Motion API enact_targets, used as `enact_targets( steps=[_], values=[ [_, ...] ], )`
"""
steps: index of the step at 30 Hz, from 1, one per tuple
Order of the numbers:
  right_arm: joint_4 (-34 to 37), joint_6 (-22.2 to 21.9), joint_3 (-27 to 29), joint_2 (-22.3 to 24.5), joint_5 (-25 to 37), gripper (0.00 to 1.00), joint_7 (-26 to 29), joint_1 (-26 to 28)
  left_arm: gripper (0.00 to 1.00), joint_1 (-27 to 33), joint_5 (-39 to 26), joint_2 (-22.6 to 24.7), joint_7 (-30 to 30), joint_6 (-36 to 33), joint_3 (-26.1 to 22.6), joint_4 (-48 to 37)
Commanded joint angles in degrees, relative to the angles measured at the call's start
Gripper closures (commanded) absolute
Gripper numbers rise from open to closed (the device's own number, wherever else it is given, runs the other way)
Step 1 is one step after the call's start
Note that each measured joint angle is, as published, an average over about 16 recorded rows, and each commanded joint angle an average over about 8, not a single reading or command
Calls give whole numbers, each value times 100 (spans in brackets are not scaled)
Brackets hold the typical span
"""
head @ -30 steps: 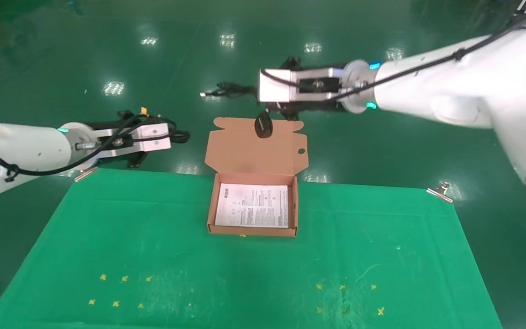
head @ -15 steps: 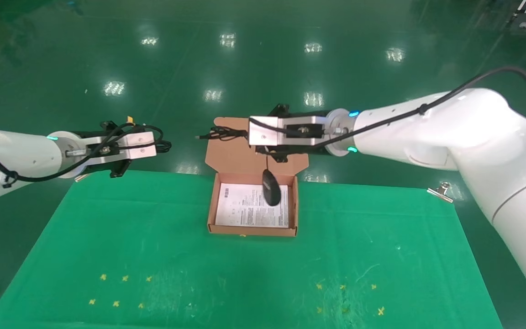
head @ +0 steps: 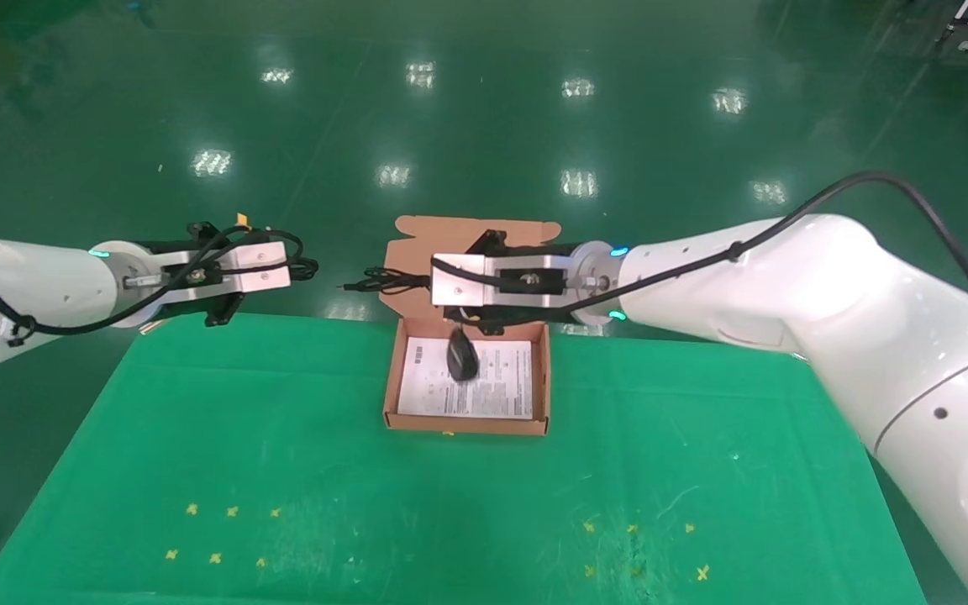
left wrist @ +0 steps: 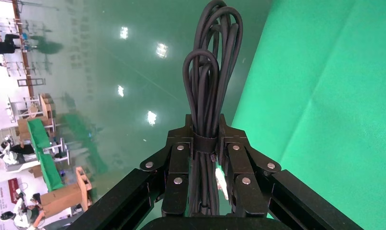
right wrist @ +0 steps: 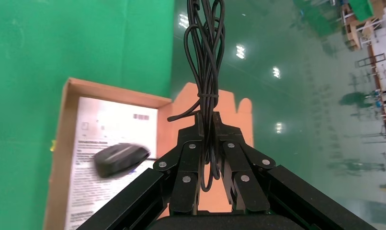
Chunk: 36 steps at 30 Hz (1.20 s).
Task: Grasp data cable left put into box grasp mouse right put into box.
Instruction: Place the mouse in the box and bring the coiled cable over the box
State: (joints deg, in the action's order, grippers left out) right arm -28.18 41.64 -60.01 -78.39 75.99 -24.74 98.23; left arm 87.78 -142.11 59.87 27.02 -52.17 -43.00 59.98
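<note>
Your right end effector [head: 442, 281] hangs over the far edge of the box [head: 544, 378], clamped on the bundled loops of the mouse's own cord [right wrist: 206, 62]. In the right wrist view both fingers [right wrist: 188, 165] press in on that bundle, and the loops stick out past the fingertips. The mouse [head: 461, 355] dangles below on its cord, over the white printed sheet [head: 497, 386] in the box tray; in the head view it looks to be at or just above the paper, but you cannot tell whether it touches. The cord's plug end [head: 348, 286] pokes out toward the robot's left, over the floor [head: 484, 101] beyond the counter.

The box sits open at the far middle of the green cloth [head: 282, 470] on the counter, its flap lid [head: 417, 235] laid back away from you, largely behind the right end effector.

Your left end effector [head: 299, 267] hovers off the far left corner of the cloth, well apart from the box. It is closed on the data cable [left wrist: 209, 91]: the left wrist view shows the slim black bundle pinched between the fingers [left wrist: 179, 167], with its loops standing out beyond them.

A metal clip [head: 150, 322] sits at the cloth's far left corner.
</note>
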Motion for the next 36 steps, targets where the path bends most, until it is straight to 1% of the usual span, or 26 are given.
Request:
enact_targets(
  steps=[1, 9, 13, 23, 30, 34, 36],
  values=[
    [-32, -63, -99, -6, -57, 100, 33, -33, 100, -1, -2, 0, 2, -1, 0, 2],
    [-273, -324, -496, -18, -508, 100, 204, -209, 100, -2, -4, -1, 5, -2, 0, 5],
    [-270, -473, -637, -15, -808, 100, 335, -313, 100, -2, -4, -1, 5, -3, 0, 6],
    [239, -716, -928, -3, -1459, 100, 919, -551, 100, -2, -4, -1, 6, -3, 0, 6],
    [598, -814, -1143, 7, -1686, 100, 1309, -630, 100, -2, -4, -1, 6, -3, 0, 7],
    [692, -772, -1315, 9, -1708, 100, 1464, -666, 100, -2, -4, -1, 6, -3, 0, 7],
    [684, -737, -1402, 10, -1691, 75, 1490, -659, 100, -2, -4, -1, 6, -3, 0, 7]
  ],
)
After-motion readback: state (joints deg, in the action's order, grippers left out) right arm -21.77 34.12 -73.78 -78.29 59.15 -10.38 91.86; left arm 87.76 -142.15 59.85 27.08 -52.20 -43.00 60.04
